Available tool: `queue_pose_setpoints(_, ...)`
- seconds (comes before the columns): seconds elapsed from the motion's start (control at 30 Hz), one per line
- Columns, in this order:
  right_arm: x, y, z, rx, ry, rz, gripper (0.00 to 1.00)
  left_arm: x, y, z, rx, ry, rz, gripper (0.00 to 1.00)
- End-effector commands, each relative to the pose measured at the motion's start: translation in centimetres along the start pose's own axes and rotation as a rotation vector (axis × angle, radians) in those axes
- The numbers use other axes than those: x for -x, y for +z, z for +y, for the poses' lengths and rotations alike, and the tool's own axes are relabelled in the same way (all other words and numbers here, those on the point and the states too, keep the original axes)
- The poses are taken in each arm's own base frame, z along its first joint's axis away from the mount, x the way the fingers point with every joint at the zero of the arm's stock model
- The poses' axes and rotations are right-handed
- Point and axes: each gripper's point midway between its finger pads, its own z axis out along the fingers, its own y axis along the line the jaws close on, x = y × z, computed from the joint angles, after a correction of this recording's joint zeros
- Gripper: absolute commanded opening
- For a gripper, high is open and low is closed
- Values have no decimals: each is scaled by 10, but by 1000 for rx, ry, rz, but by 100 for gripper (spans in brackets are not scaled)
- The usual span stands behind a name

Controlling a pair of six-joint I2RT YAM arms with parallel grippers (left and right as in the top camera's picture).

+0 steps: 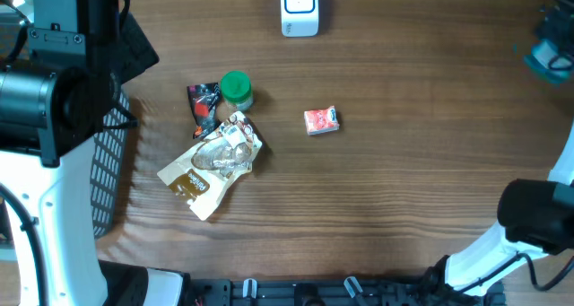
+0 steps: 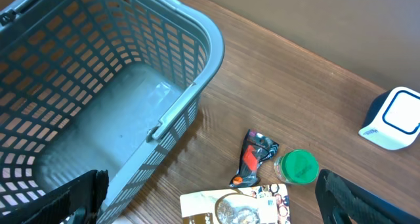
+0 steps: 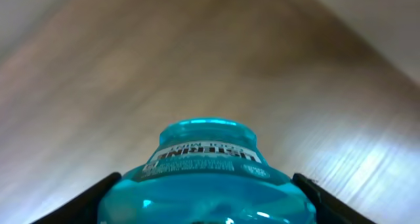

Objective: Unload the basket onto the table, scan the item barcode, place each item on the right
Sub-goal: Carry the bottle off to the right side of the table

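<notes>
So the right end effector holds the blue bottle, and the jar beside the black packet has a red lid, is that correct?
Not quite. The jar has a green lid, not a red one, as the overhead view shows. The rest is correct: the right end effector holds the blue bottle, and the jar is beside the black packet.

Wood-grain table [image 1: 404, 189], glossy transl. blue plastic bottle [image 3: 207, 184], matt plastic basket [image 2: 131, 119].
</notes>
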Motion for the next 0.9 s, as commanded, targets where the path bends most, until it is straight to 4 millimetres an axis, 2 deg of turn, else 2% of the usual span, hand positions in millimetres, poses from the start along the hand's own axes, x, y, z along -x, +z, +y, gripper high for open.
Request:
queue_pose_setpoints(0.0, 13, 21, -65, -199, 139, -23, 39, 2, -3, 3, -2, -29, -9, 100)
queue_pose_setpoints(0.07, 15, 42, -99, -240, 217, -6, 40, 2, -3, 3, -2, -29, -9, 100)
queue_pose_setpoints(0.1, 12, 51, -109, -247, 241, 10, 40, 2, -3, 3, -2, -29, -9, 100)
queue_pose_setpoints(0.2, -7, 97, -137, -230, 324, 89, 40, 2, -3, 3, -2, -29, -9, 100)
queue_pose_setpoints(0.3, -29, 134, -140, -196, 353, 137, 43, 2, -3, 3, -2, -29, -9, 100)
queue_pose_setpoints(0.4, -50, 174, -120, -92, 360, 147, 44, 2, -3, 3, -2, -29, -9, 100)
queue_pose_setpoints(0.47, -58, 186, -114, -61, 366, 149, 44, 2, -3, 3, -2, -29, -9, 100)
queue_pose_setpoints(0.5, -58, 186, -114, -62, 366, 150, 48, 2, -3, 3, -2, -29, -9, 100)
queue_pose_setpoints(0.6, -57, 187, -114, -60, 366, 143, 71, 2, -3, 3, -2, -29, -9, 100)
queue_pose_setpoints(0.63, -56, 186, -114, -58, 352, 141, 100, 2, -3, 3, -2, -29, -9, 100)
queue_pose_setpoints(0.73, -46, 166, -116, -51, 333, 123, 100, 2, -3, 3, -2, -29, -9, 100)
queue_pose_setpoints(0.8, -35, 139, -119, -42, 339, 88, 100, 2, -3, 3, -2, -29, -9, 100)
queue_pose_setpoints(0.87, -20, 97, -121, -23, 350, 27, 100, 2, -3, 3, -2, -29, -9, 100)
